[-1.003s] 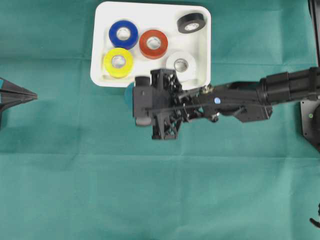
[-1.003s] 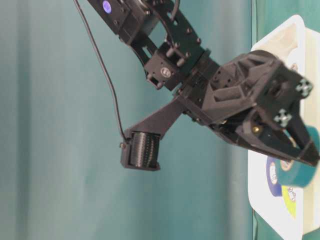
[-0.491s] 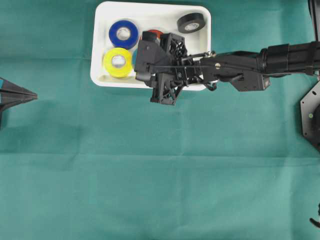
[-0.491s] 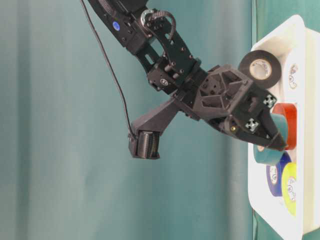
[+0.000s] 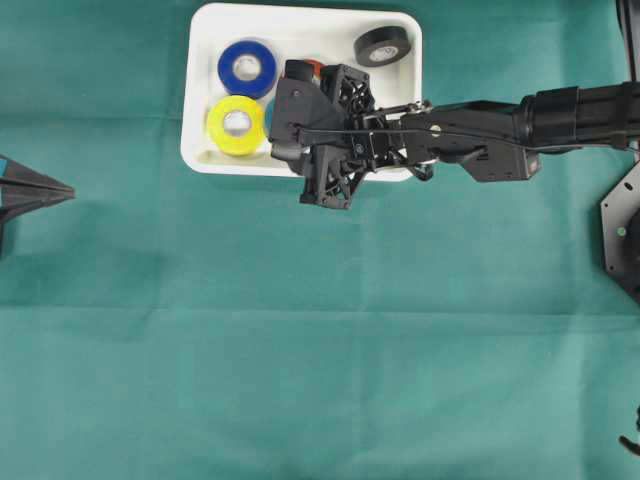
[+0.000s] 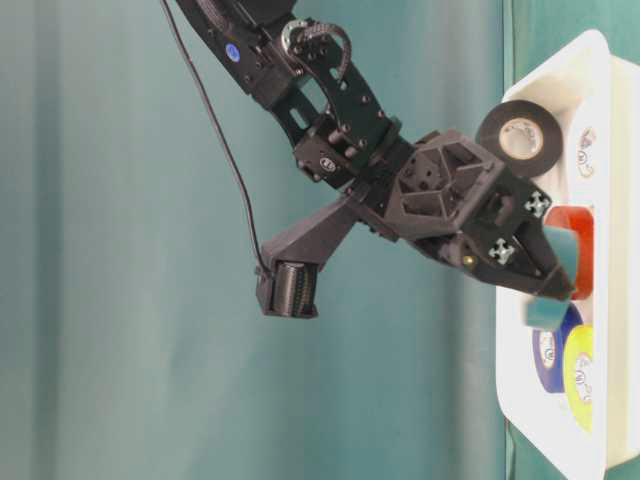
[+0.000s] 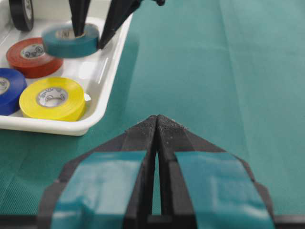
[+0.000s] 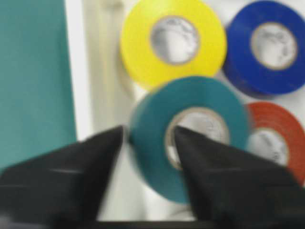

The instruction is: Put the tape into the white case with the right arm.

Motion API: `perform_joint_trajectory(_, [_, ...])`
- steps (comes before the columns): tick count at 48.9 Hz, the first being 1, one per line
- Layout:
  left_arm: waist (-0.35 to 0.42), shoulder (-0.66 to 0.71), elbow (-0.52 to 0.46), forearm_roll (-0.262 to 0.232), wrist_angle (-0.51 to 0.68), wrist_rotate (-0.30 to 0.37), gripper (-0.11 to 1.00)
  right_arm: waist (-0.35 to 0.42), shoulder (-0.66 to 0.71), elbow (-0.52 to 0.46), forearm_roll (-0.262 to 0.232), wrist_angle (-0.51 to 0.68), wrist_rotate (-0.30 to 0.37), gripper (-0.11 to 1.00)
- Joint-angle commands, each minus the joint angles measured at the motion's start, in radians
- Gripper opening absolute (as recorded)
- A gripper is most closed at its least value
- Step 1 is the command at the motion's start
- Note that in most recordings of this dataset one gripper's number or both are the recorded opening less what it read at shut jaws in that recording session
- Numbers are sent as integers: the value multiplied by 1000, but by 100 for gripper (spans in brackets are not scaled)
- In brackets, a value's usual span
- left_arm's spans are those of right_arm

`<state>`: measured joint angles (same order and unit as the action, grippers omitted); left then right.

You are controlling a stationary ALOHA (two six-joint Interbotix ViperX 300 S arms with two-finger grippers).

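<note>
My right end effector [image 8: 145, 157]: over the white case, fingers parted a little. One finger [image 8: 71, 171] sits outside the teal tape's rim, the other goes through its hole. The wrist view is blurred, so I cannot tell whether the fingers still press on the roll or merely straddle its wall.
Teal tape [image 7: 70, 40]: inside the outline of the white case, near its edge toward the open green desk, between my two finger tips. In the table-level view it [image 6: 556, 280] is tilted rather than flat against the case floor; whether it touches the floor I cannot tell.
White case [image 5: 300, 18]: on the green desk [image 5: 320, 350], at the far side in the overhead view.
Other rolls in the case: yellow tape [image 5: 236, 124], blue tape [image 5: 247, 68], red tape [image 7: 31, 56] and black tape [image 5: 382, 45]. The teal roll sits beside the red and yellow ones.
My left end effector [image 7: 157, 125]: fingers pressed together, nothing between them, well above the desk, well apart from the case.
</note>
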<state>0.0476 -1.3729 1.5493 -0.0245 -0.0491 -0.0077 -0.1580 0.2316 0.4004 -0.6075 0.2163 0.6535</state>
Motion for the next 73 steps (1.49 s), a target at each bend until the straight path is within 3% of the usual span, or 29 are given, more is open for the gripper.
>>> perform_joint_trajectory(1, [0, 8, -12, -2, -5, 2, 0, -3, -46, -18, -2, -2, 0, 25])
perform_joint_trajectory(11, [0, 8, -12, -2, -5, 2, 0, -3, -46, -14, -3, 0, 0, 85])
perform_joint_trajectory(12, [0, 8, -12, 0, -5, 2, 0, -3, -46, -14, -2, 0, 0, 87])
perform_joint_trajectory(31, [0, 8, -12, -2, -5, 2, 0, -3, -149, 71, -2, 20, 0, 86])
perform_joint_trajectory(73, [0, 8, -14, 0, -5, 2, 0, -14, -678, 592, -2, -23, 6, 86])
